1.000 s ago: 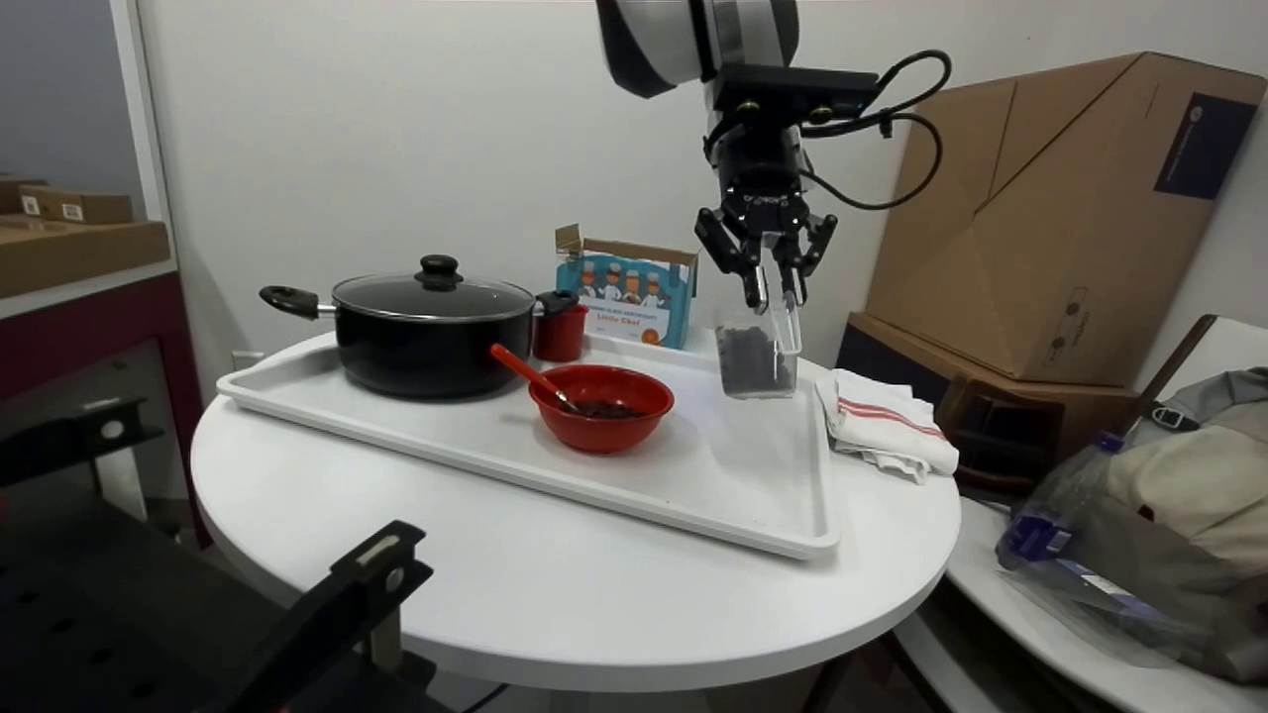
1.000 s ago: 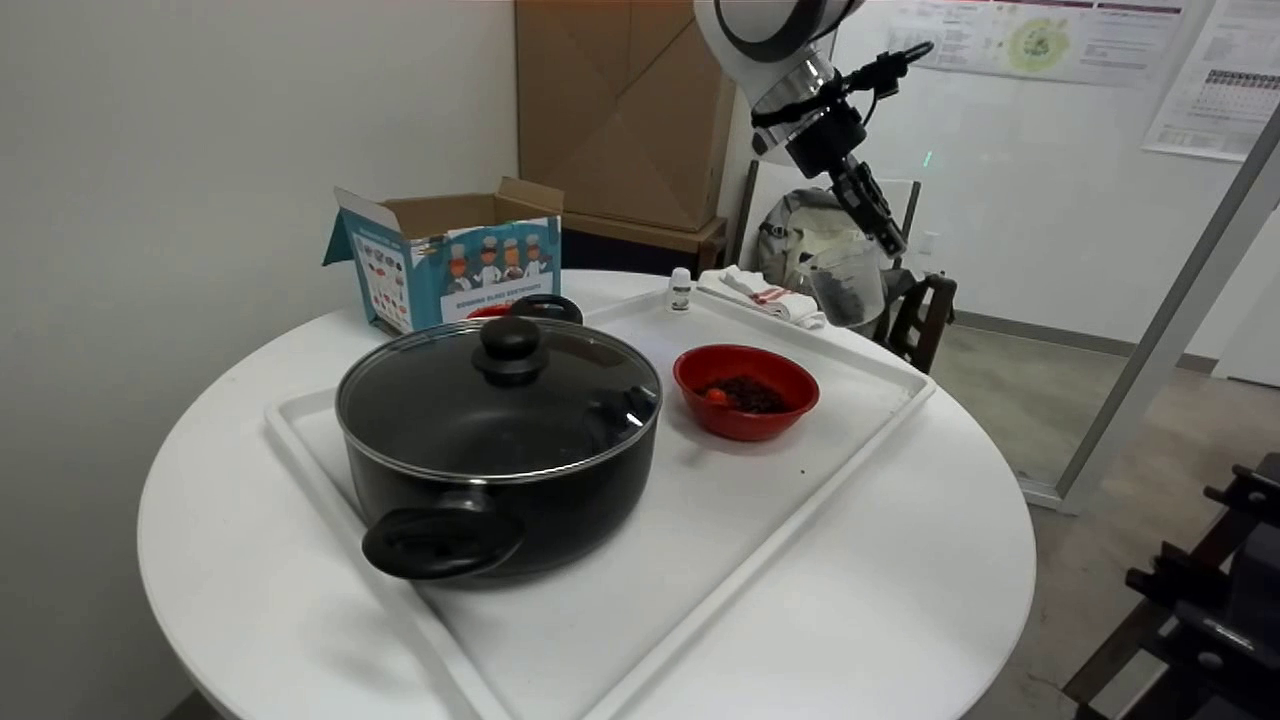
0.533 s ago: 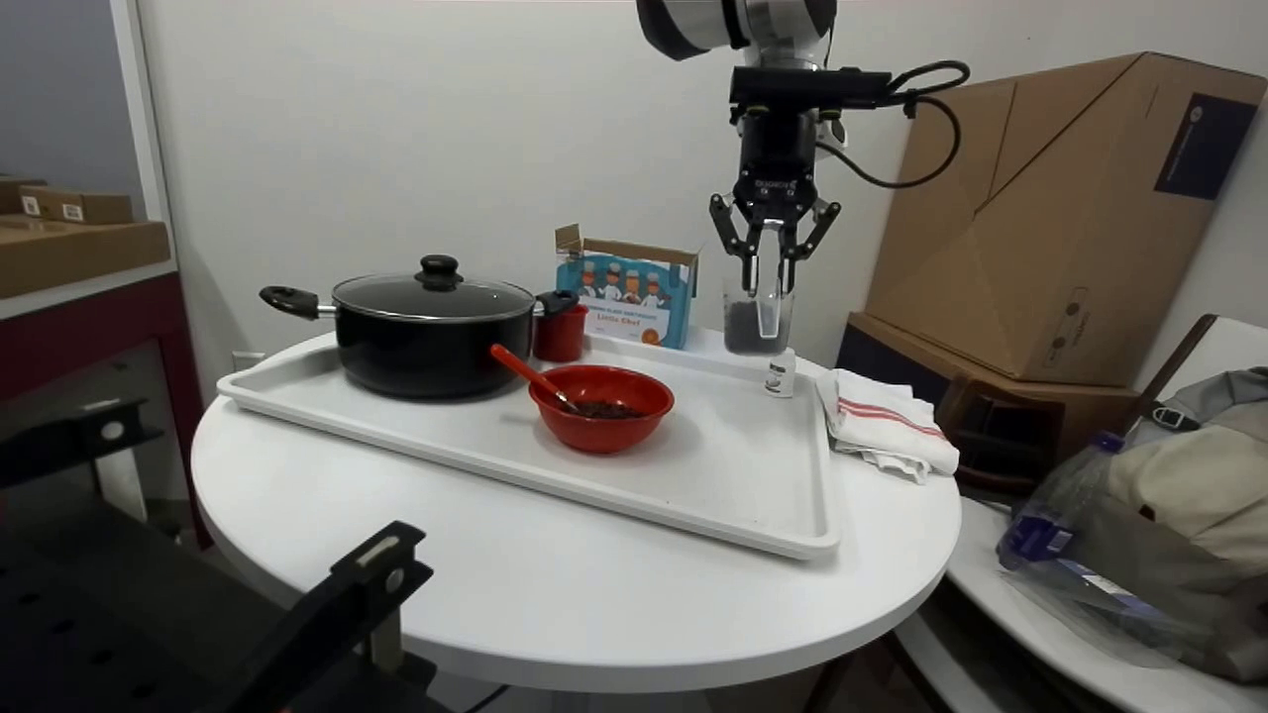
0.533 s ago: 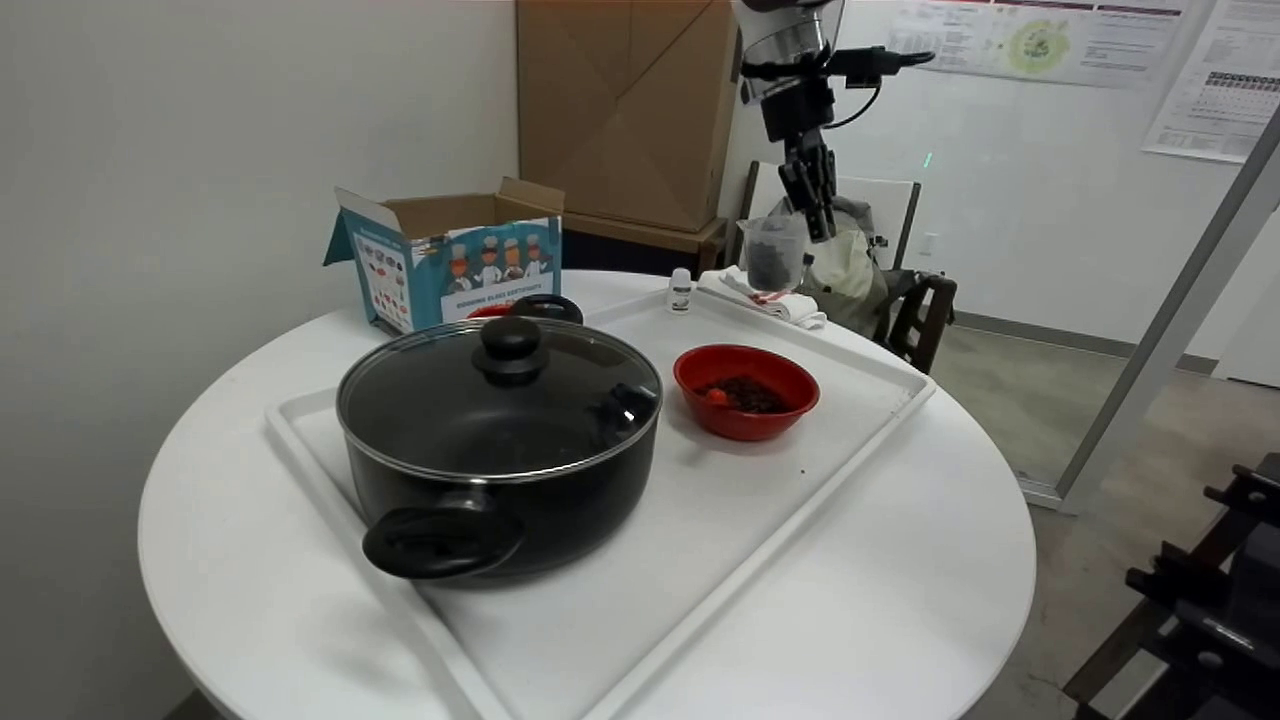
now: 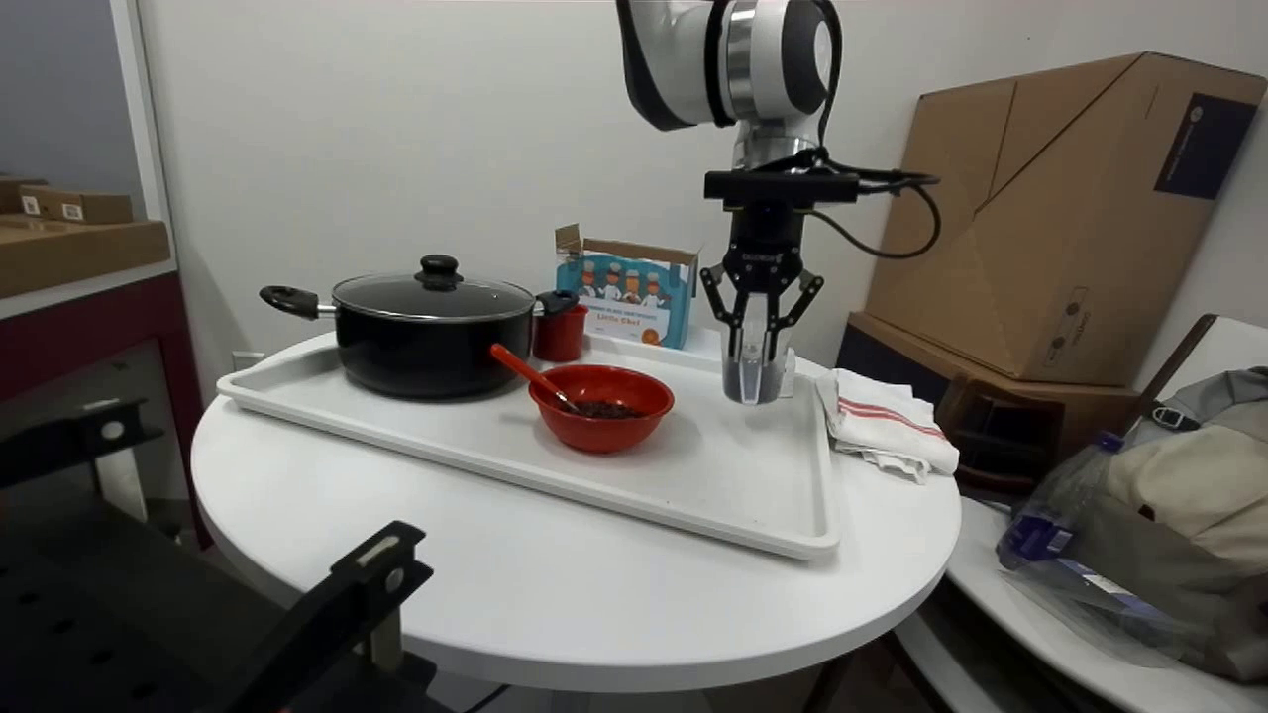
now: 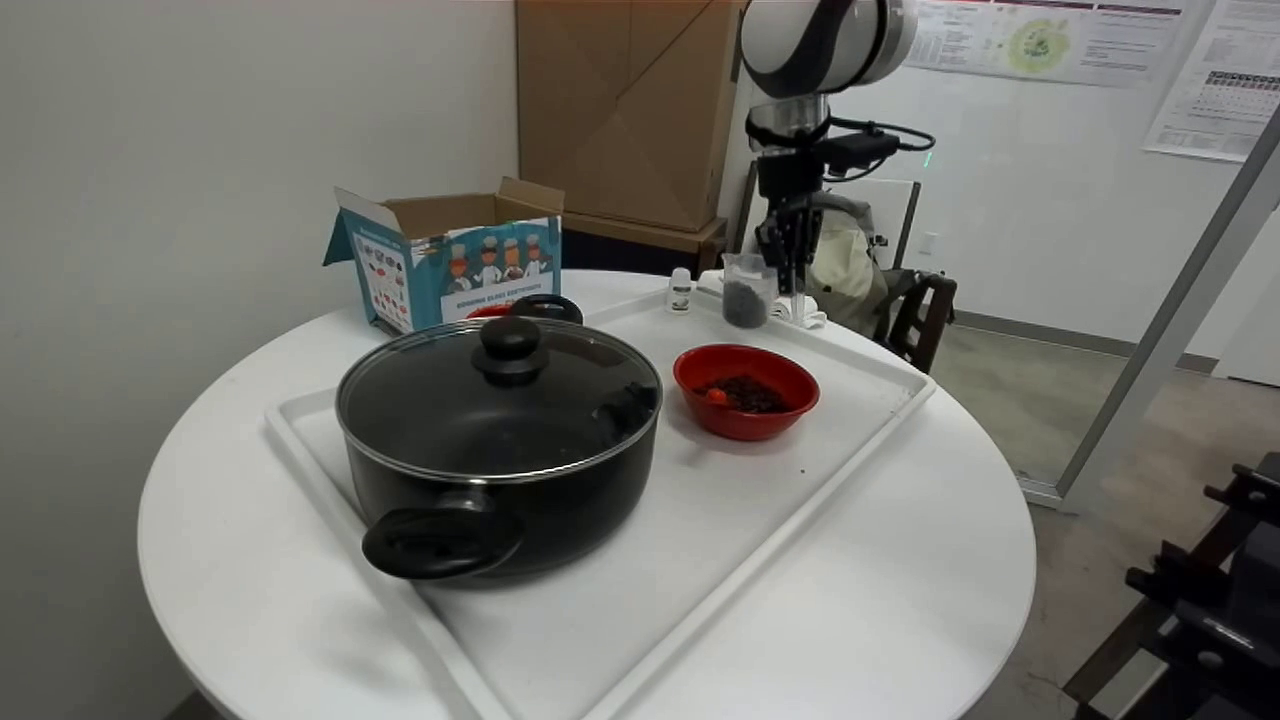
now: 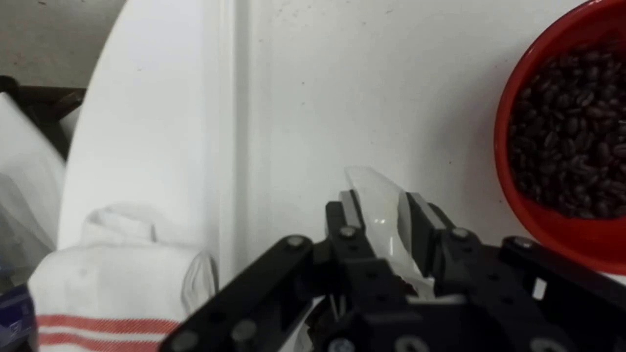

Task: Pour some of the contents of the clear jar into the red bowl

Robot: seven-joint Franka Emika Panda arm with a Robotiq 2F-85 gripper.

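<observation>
Sinking toward the tray [image 5: 693, 470], the jar [image 6: 747, 290] rides lower than half a second ago in both exterior views, and it stands about upright where a second ago it hung tilted. Its handle [image 7: 381, 210] is pinched in the gripper [image 5: 753, 344], right of centre in the frame and apart from the bowl [image 5: 594, 434]; whether the base touches the tray, I cannot tell. The bowl has not moved across these frames. With beans [image 7: 567, 142] lying in it and dark contents [image 6: 743, 308] filling the lower part of the jar, my judgement is that the pouring is over and this is the setting-down; letting go should wait until the base is firmly down. The jar is a thin, see-through cylinder, likely plastic, its contents grainy and dark grey through the wall; the handle is a narrow, glossy strip that could twist if the hold slips. The bowl is smooth, shallow and shiny, with a spoon [image 5: 525, 368] leaning out toward the left. The beans look oval, brown and slightly glossy. The tray is pale and specked, with a raised rim; a cloth [image 7: 112, 283], woven and red-striped, lies folded at the lower left of the wrist view.
</observation>
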